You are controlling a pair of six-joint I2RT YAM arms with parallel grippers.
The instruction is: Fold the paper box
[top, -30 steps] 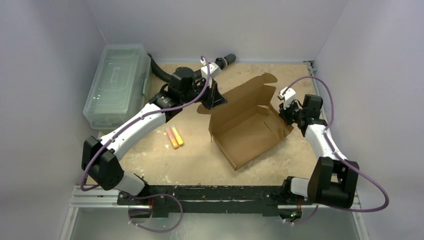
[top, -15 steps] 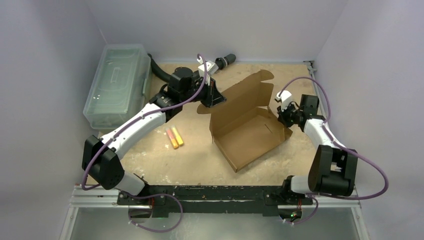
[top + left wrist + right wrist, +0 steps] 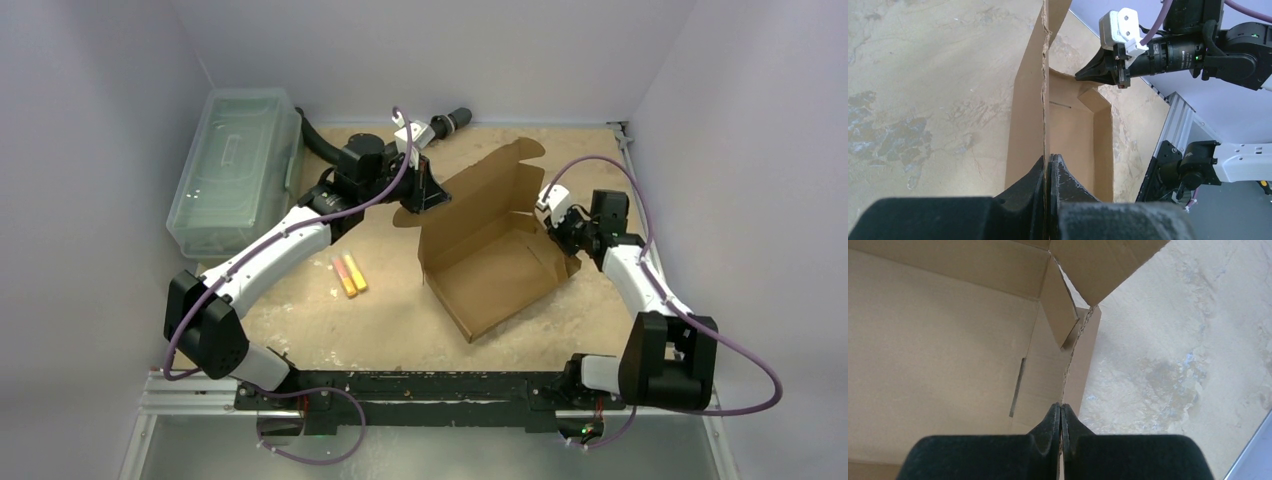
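Note:
The brown cardboard paper box [image 3: 490, 262] lies half formed in the middle of the table, walls up, its lid flap [image 3: 505, 170] raised at the back. My left gripper [image 3: 428, 200] is shut on the box's raised lid flap, pinching its top edge [image 3: 1048, 162]. My right gripper [image 3: 562, 233] is shut on the box's right side wall [image 3: 1083, 355], pinching its top edge [image 3: 1061, 412]. A small corner tab [image 3: 1058, 305] folds inward inside the box. The right gripper also shows in the left wrist view [image 3: 1088, 74].
A clear plastic lidded bin [image 3: 235, 165] stands at the far left. Two orange-yellow markers [image 3: 349, 274] lie left of the box. A black tube [image 3: 450, 122] lies at the back. The metal rail [image 3: 430, 385] runs along the near edge.
My right gripper has moved only a little, staying shut on the box's right wall. The left gripper has kept its hold with little movement.

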